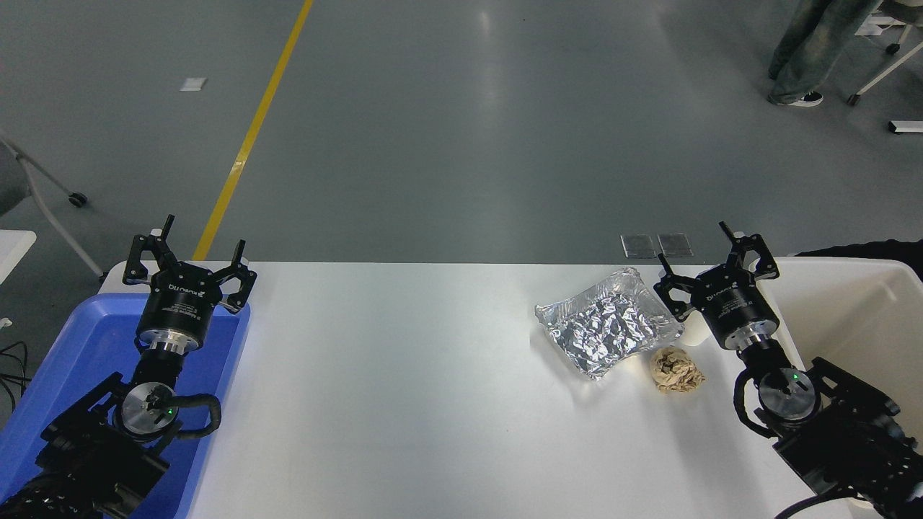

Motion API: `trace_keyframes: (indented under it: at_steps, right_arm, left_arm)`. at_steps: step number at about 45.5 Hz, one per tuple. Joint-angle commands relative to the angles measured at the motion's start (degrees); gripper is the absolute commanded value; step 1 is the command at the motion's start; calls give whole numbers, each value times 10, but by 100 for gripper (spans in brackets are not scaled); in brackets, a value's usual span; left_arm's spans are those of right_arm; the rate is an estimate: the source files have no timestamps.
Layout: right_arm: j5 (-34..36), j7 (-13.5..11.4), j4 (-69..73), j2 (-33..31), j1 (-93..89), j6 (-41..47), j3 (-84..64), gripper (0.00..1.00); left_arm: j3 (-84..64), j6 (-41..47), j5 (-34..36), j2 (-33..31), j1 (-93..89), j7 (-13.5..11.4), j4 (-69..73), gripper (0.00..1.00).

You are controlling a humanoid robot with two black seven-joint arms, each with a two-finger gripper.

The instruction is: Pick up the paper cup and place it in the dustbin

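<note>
Paper cup [696, 334] sits near the desk's [404, 404] right edge, mostly hidden behind the right gripper [714, 268]; only a small white sliver of its lower side shows. Can't tell its tilt or which way its long axis runs. Right gripper hangs directly over it, fingers spread apart, holding nothing visible.

Dustbin [851, 317] is just beside the cup, off the desk's right edge, open top facing up, thick rim near the gripper body. Short, unobstructed path from cup to bin.

Foil tray [607, 322], crumpled, lies just left of the cup near the desk's far edge, tilted diagonally. Tan paper ball [676, 370] sits close in front of the cup, just beside the tray's near corner. So the cup is boxed in on the left and near sides, open toward the bin.

Middle of the desk is bare white surface.

Left gripper [191, 252] is parked over the blue tray [50, 404] at the desk's left edge, fingers apart, empty.

A person's legs [811, 50] stand on the floor well beyond the far right corner.
</note>
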Motion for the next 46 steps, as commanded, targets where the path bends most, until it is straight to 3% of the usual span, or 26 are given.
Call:
trace_keyframes:
  at_steps: [1,10,23,29,36,46]
  right_arm:
    - [-1,0,1,0,2,0,-3,100]
    - [-35,-4,19,-4,37,1,-32,100]
    - [-300,-9,68,-81,311,9,-350,100]
    - [-328,-13,109,-85,416,20,-514,100]
    - [-386,-37,212,-85,542,69,-686,100]
    - [-411,-37,342,-54,731,81,-876,100]
  left_arm:
    - [1,0,2,0,0,-1,0,100]
    - [1,0,0,1,-1,-1,0,100]
    - [1,0,0,1,-1,-1,-1,100]
    - [1,0,0,1,0,-1,-1,100]
    - [0,0,-1,1,0,-2,0,100]
    - [1,0,0,1,-1,-1,0,100]
